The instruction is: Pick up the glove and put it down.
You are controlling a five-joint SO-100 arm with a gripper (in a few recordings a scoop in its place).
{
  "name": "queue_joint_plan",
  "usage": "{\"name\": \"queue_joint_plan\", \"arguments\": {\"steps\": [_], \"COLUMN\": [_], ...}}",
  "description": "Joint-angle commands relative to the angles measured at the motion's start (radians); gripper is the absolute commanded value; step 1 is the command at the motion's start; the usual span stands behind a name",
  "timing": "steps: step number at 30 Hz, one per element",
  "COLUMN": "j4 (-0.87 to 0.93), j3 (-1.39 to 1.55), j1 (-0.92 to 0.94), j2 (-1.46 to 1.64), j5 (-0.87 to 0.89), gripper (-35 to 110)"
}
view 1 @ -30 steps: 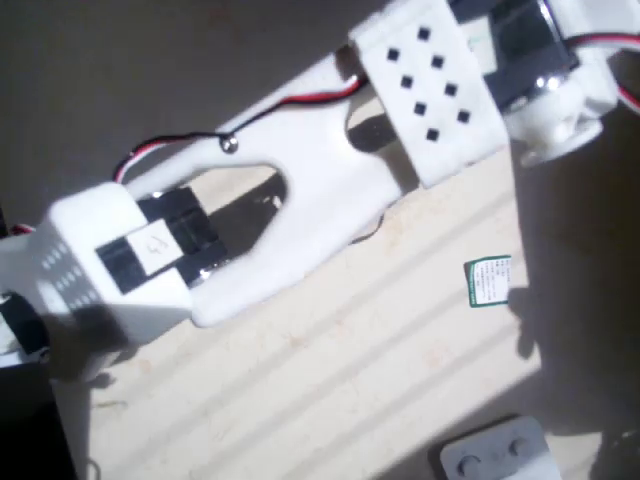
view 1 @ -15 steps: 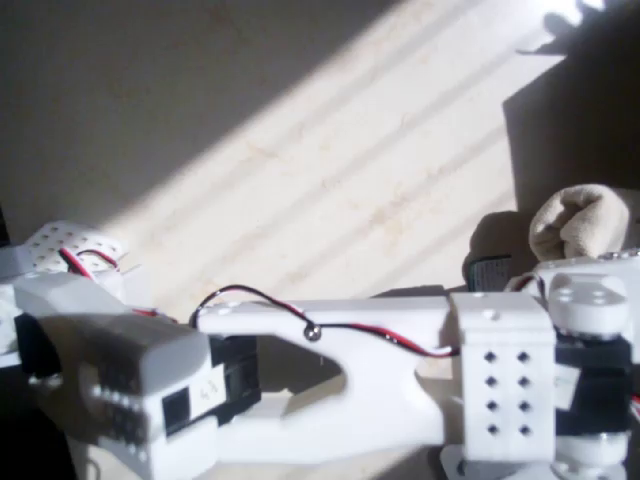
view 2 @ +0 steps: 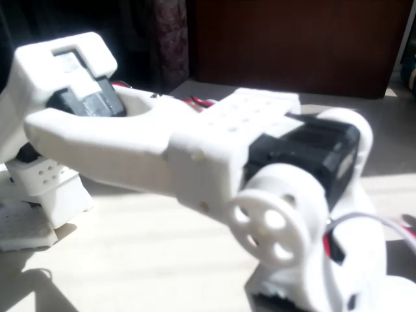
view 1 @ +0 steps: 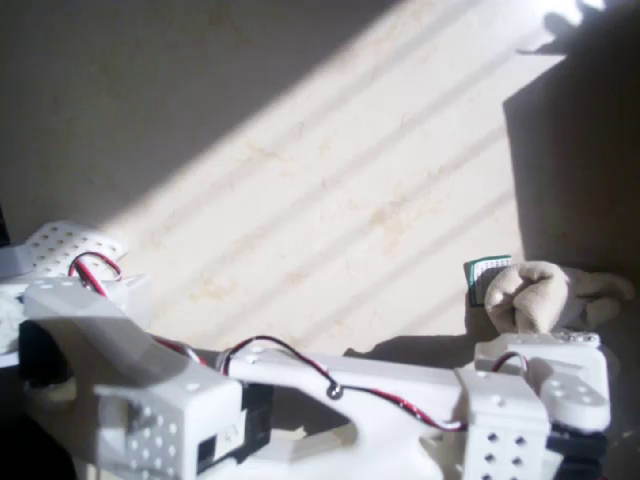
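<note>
Overhead view, tabletop's right edge: glove (view 1: 535,295) lies bunched just beside the green-and-white card (view 1: 484,276), lower than half a second ago.
Overhead, arm: wrist (view 1: 545,385) has dropped below the glove; likely the set-down.
Fixed view: arm (view 2: 195,149) fills the foreground.
Fingers: hidden; cannot tell their state.

A pale marbled table (view 1: 330,190) crossed by diagonal bands of sunlight and shadow in the overhead view. A small green-and-white card (view 1: 482,278) lies flat near its right edge. In the fixed view, a dark brown wall (view 2: 292,39) stands behind the table
</note>
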Motion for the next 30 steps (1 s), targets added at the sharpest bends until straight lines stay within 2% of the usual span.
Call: {"name": "queue_joint_plan", "arguments": {"steps": [1, 17, 30], "j4": [0.017, 0.020, 0.133], "j3": [-0.014, -0.025, -0.025], "j1": [0.017, 0.017, 0.015], "j2": [-0.006, 0.012, 0.066], "j5": [-0.006, -0.008, -0.014], "gripper": [0, 3, 34]}}
